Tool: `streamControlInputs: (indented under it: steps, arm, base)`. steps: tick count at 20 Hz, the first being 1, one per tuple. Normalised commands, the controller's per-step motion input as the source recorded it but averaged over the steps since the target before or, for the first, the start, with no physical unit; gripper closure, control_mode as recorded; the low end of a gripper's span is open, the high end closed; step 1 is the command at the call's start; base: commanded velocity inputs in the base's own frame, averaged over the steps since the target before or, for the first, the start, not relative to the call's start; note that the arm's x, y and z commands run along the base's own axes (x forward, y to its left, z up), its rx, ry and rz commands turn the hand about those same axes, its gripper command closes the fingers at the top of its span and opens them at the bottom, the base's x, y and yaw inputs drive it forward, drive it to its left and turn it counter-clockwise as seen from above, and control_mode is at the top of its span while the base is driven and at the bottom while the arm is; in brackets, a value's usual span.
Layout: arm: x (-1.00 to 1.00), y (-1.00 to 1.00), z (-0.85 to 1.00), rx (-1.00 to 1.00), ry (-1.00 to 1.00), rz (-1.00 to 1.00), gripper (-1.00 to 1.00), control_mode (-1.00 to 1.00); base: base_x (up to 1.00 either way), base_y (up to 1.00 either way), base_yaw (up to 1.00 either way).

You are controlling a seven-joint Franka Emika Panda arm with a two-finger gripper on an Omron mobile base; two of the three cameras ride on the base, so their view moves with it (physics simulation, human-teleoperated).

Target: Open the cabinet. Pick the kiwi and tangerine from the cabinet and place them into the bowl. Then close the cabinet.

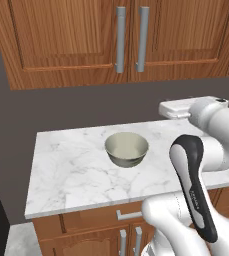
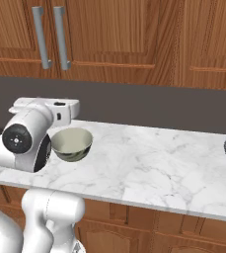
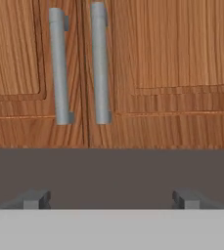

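We see the cabinet (image 3: 111,73) with both doors shut, handles side by side. Our gripper (image 3: 111,199) faces it with fingers spread wide, holding nothing. The bowl (image 1: 126,149) sits about midway between the counter's (image 1: 71,170) front and back edges.

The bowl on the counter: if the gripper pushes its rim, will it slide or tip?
The bowl looks smooth, on polished marble counter, so it probably slides easily. Its rounded underside narrows downward, so a high push on the rim might rock it. It seems rigid, unlikely to flex.
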Motion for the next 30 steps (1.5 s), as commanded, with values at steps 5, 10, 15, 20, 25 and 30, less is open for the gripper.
streamControlInputs:
  steps: [5,10,15,20,25,30]
  arm:
    - [-0.26,0.00,0.24,0.02,-0.27,0.00,-1.00,-1.00]
    - [-0.15,0.00,0.32,0.03,-0.24,0.00,-1.00,-1.00]
    - [-0.03,0.02,0.40,0.01,-0.21,0.00,-1.00,-1.00]
    - [-0.01,0.08,0.35,0.00,-0.16,0.00,-1.00,-1.00]
    - [0.00,0.08,0.06,0.00,-0.01,0.00,-1.00,-1.00]
    - [0.00,0.05,0.00,-0.03,0.00,0.00,-1.00,-1.00]
  base:
    - [0.00,0.00,0.00]
    - [0.00,0.00,0.00]
    - [0.00,0.00,0.00]
    - [0.00,0.00,0.00]
    - [0.00,0.00,0.00]
    - [0.00,0.00,0.00]
